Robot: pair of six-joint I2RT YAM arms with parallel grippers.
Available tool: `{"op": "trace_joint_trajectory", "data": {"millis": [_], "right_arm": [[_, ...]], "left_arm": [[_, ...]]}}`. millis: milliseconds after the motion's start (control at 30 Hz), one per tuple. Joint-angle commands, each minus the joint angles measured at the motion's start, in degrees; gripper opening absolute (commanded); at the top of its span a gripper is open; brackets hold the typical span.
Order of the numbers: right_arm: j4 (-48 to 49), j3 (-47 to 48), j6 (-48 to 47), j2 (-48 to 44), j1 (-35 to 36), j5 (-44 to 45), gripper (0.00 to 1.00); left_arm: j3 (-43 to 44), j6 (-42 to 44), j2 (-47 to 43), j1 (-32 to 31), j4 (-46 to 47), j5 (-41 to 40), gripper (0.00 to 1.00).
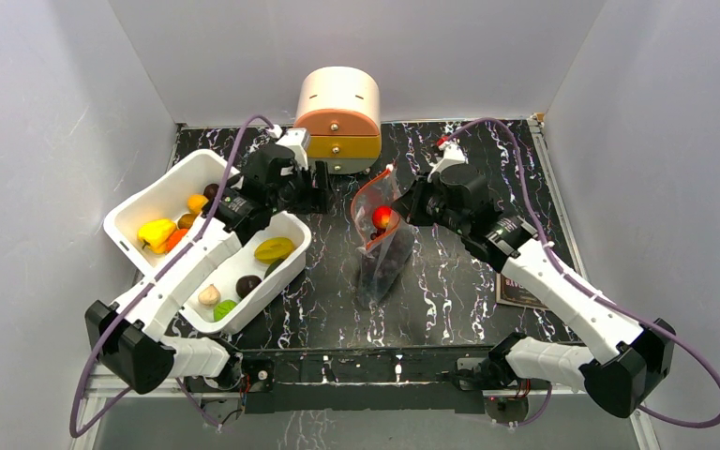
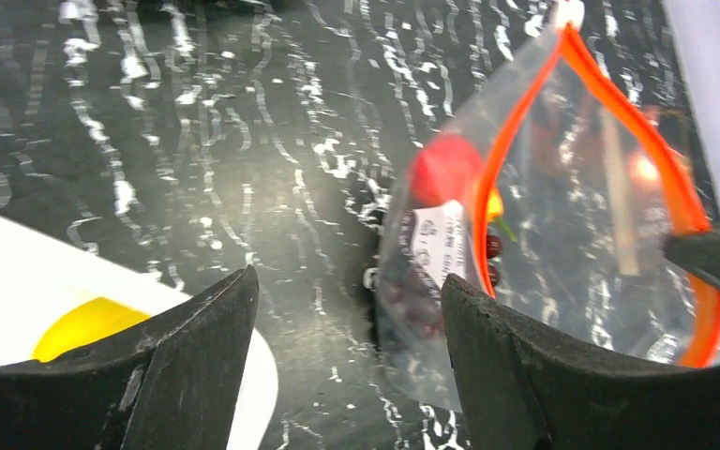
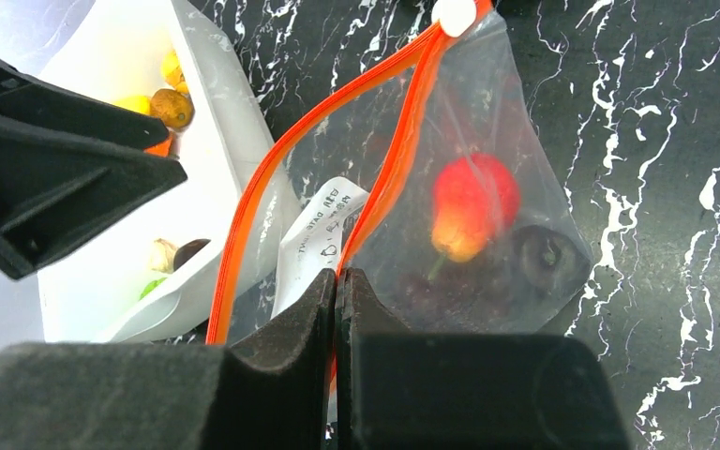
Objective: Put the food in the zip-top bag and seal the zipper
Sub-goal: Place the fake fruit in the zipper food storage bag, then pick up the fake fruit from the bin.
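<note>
The clear zip-top bag (image 1: 382,251) hangs upright at the table's middle, its mouth wide open. My right gripper (image 3: 337,283) is shut on the near side of the bag's red-orange zipper (image 3: 403,141), holding it up. The white slider tab (image 3: 455,13) sits at the strip's far end. Inside the bag lie a red-orange fruit (image 3: 473,202) and dark grape pieces (image 3: 544,258). My left gripper (image 2: 347,309) is open and empty, left of the bag (image 2: 562,234) above bare table. More food, among it a yellow pepper (image 1: 157,232) and a yellow-green piece (image 1: 274,249), lies in the white tub (image 1: 150,192).
The white tub (image 2: 9,281) has one open compartment and fills the table's left side under my left arm. A small beige and orange drawer box (image 1: 337,117) stands at the back middle. A dark card (image 1: 516,292) lies under my right arm.
</note>
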Motion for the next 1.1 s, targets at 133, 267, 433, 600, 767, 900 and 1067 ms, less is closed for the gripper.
{"op": "trace_joint_trajectory", "data": {"millis": [133, 267, 433, 600, 767, 900, 1067], "right_arm": [[4.95, 0.65, 2.10, -4.12, -0.33, -2.52, 0.00], [6.02, -0.47, 1.42, -5.92, -0.33, -4.31, 0.00], [2.79, 2.17, -1.91, -3.25, -0.32, -11.48, 0.00], [4.40, -0.79, -2.84, -5.50, -0.33, -11.43, 0.00], [6.00, -2.65, -2.36, -6.39, -0.31, -10.94, 0.00], [6.78, -3.41, -1.44, -6.88, -0.21, -12.72, 0.00], [7.70, -4.12, -0.35, -6.61, 0.04, -13.59, 0.00]], "left_arm": [[6.34, 4.32, -0.48, 9.50, -10.01, -10.30, 0.74], [7.85, 7.32, 1.62, 16.13, -12.16, -17.39, 0.80], [4.39, 8.33, -0.06, 24.04, -11.25, -19.51, 0.78], [-1.65, 6.35, -2.01, 29.47, -8.95, -18.14, 0.76], [-4.62, 7.16, -1.27, 33.65, -8.36, -19.84, 0.74], [-8.18, 7.36, -0.31, 40.09, -6.26, -19.92, 0.74], [-8.72, 9.71, 3.56, 44.05, -4.19, -18.74, 0.74]]}}
